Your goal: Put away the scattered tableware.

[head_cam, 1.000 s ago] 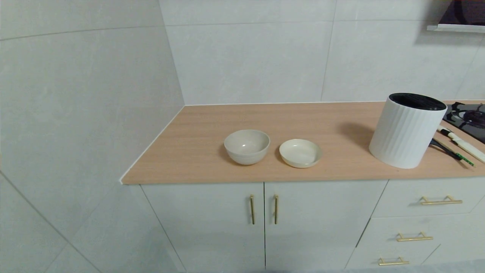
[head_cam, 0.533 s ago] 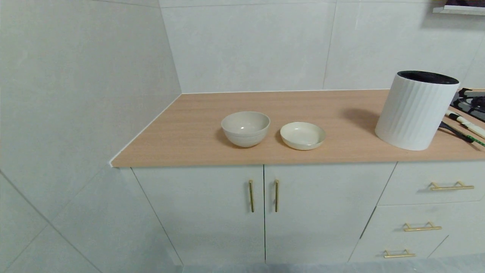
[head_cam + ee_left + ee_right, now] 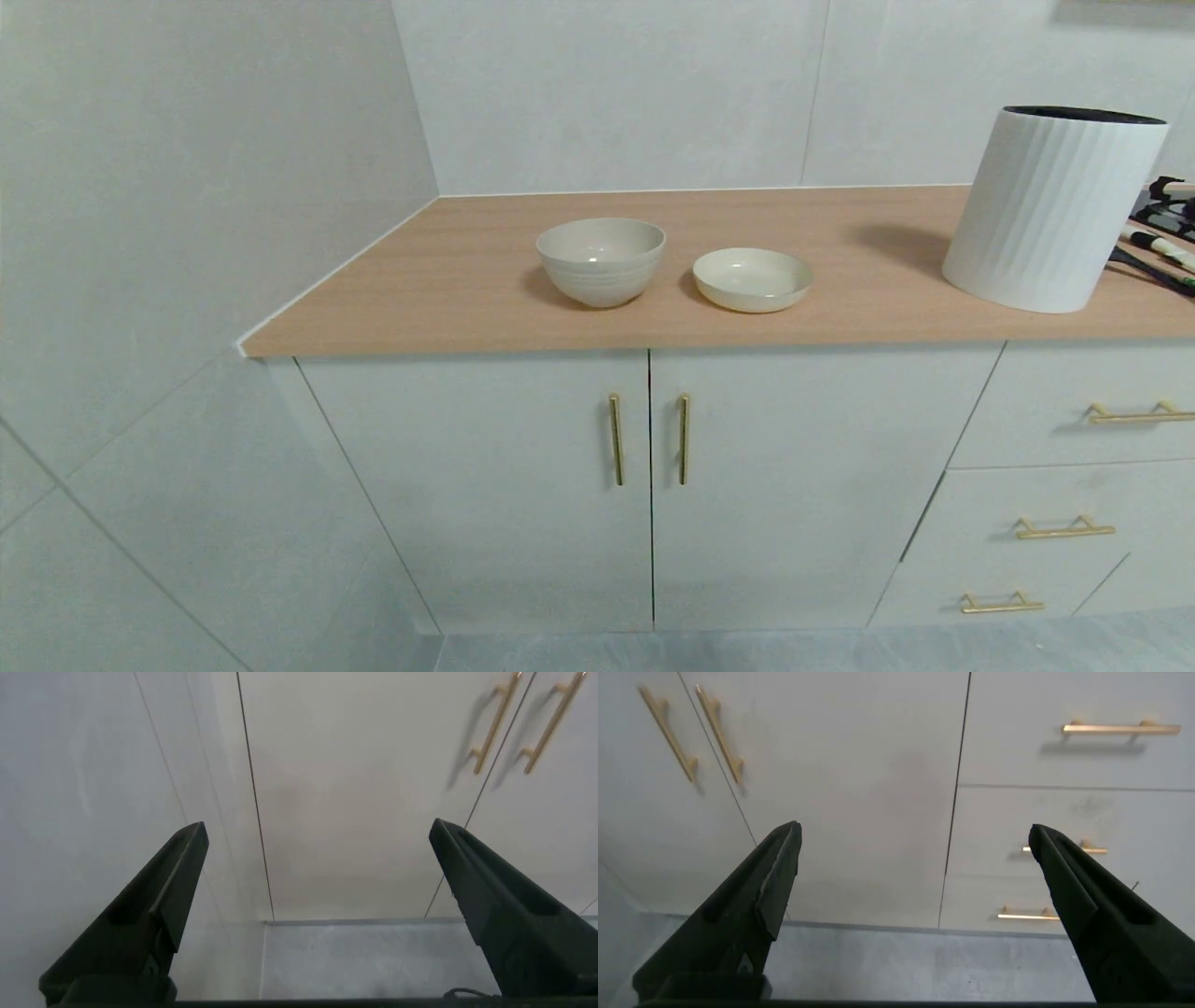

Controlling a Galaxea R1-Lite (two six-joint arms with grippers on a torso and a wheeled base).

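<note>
A deep beige bowl [image 3: 601,259] and a shallow cream dish [image 3: 752,278] sit side by side on the wooden countertop [image 3: 467,289], near its front edge, above the double cabinet doors [image 3: 650,485]. My left gripper [image 3: 313,859] hangs low before the left cabinet door, open with nothing between its fingers. Just as low, my right gripper [image 3: 915,854] stands open and empty in front of the cabinet and the drawers [image 3: 1083,793].
A tall white ribbed container [image 3: 1055,205] stands at the counter's right, with utensils [image 3: 1158,252] lying beyond it. Gold handles [image 3: 649,439] mark the two doors; drawers [image 3: 1092,457] are to the right. A tiled wall closes the left side.
The head camera has dropped lower, so the counter and bowls sit higher in the picture and more of the cabinets shows. The bowl and the dish have not moved.
</note>
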